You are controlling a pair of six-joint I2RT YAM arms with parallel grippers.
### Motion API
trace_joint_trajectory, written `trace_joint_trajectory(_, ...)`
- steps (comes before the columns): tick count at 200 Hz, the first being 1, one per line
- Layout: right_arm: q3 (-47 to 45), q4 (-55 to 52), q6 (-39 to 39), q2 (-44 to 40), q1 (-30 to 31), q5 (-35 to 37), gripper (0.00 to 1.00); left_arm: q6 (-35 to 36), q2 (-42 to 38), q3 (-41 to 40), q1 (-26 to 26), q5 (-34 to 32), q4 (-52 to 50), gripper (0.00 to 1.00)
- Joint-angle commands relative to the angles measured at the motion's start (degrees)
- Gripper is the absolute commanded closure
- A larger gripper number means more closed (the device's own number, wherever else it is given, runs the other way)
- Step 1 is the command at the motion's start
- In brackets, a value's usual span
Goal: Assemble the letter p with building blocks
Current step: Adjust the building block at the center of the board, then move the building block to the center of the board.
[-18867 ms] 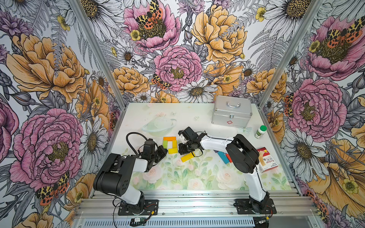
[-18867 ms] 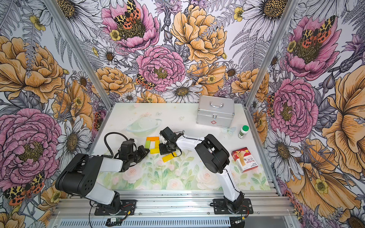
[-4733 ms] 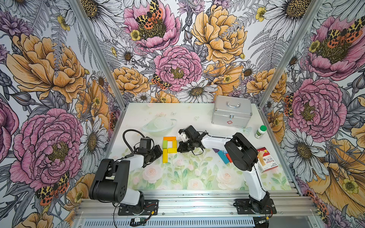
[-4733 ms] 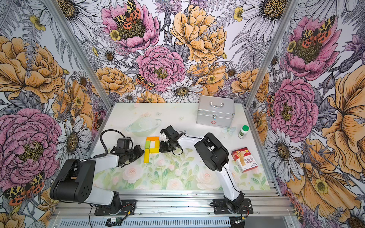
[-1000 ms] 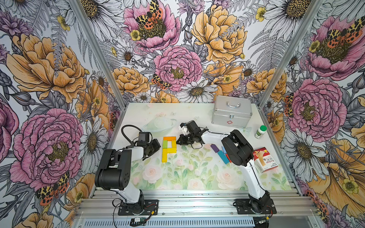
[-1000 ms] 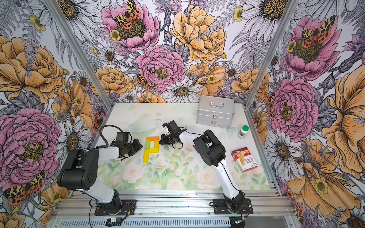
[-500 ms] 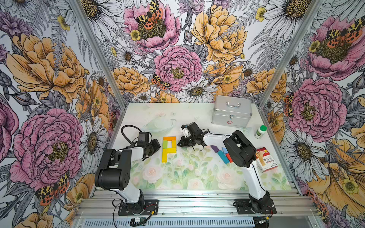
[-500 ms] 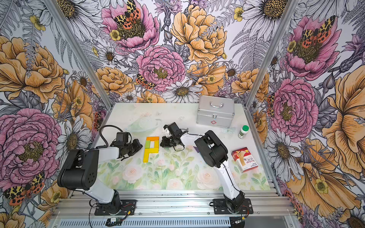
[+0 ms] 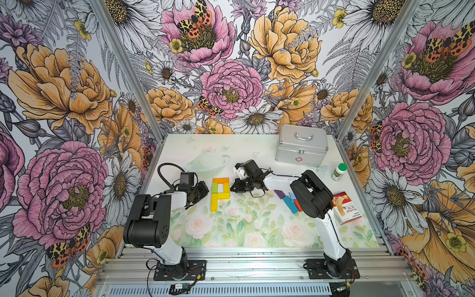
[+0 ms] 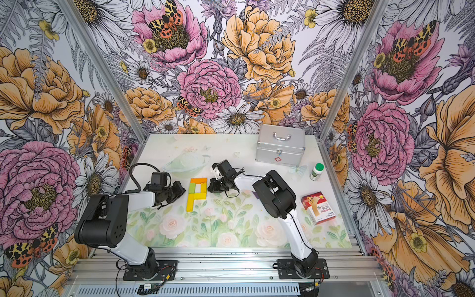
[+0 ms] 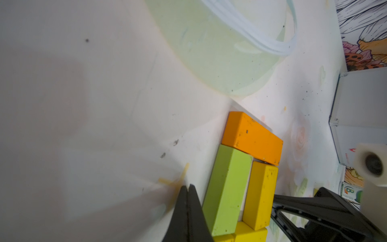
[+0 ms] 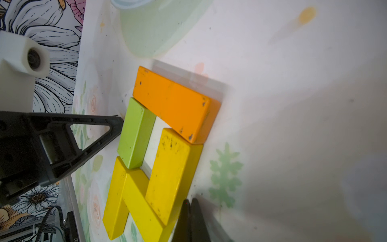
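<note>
Right wrist view: building blocks (image 12: pixel 171 100) form P flat on counter (image 12: pixel 293 104), btwn grippers. Right gripper (image 12: pixel 189 202) jaws together, tip just beside yellow blk (image 12: pixel 173 171). Left gripper (image 12: pixel 118 122) together, tip just beside green blk (image 12: pixel 136 134).

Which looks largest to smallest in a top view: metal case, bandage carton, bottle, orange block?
1. metal case
2. bandage carton
3. bottle
4. orange block
The last two are the closest call. The bottle stands upright and the block lies flat.

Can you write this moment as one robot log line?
letter P: formed | left end effector: shut, empty, beside green block | right end effector: shut, empty, beside yellow block | spare blocks: unused
</note>
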Motion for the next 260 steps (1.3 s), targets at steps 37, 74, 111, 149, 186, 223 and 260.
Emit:
trace_joint_trajectory(37,-1.6,-8.9,-0.6,3.6,1.1,2.8,0.98,0.9,-0.8,-1.1,0.6,0.2,-0.7,0.97)
trace_joint_trajectory(74,-1.0,-9.0,-0.7,3.6,1.2,2.6,0.98,0.7,-1.5,-1.2,0.6,-0.1,-0.6,0.97)
trace_joint_trajectory(111,-0.7,-9.0,-0.5,3.8,1.3,2.4,0.98,0.7,-2.7,-1.5,0.7,-0.7,-0.6,0.97)
trace_joint_trajectory(149,-1.4,-9.0,-0.6,3.1,1.1,3.6,0.97,0.7,-4.0,-2.3,0.8,-1.7,-0.6,0.98)
trace_joint_trajectory(186,-4.7,-8.9,-2.1,-3.0,0.7,10.2,0.93,0.3,-7.7,-3.5,0.6,-3.3,-0.4,0.98)
trace_joint_trajectory(223,-10.6,-9.0,-4.9,-14.7,-0.8,23.0,0.71,0.2,-12.8,-4.3,-2.5,-5.6,-0.5,0.99)
trace_joint_trajectory(260,-19.2,-9.5,-4.3,-24.0,-5.0,32.5,0.01,0.0,-19.3,-3.9,-9.7,-9.4,-0.6,0.98)
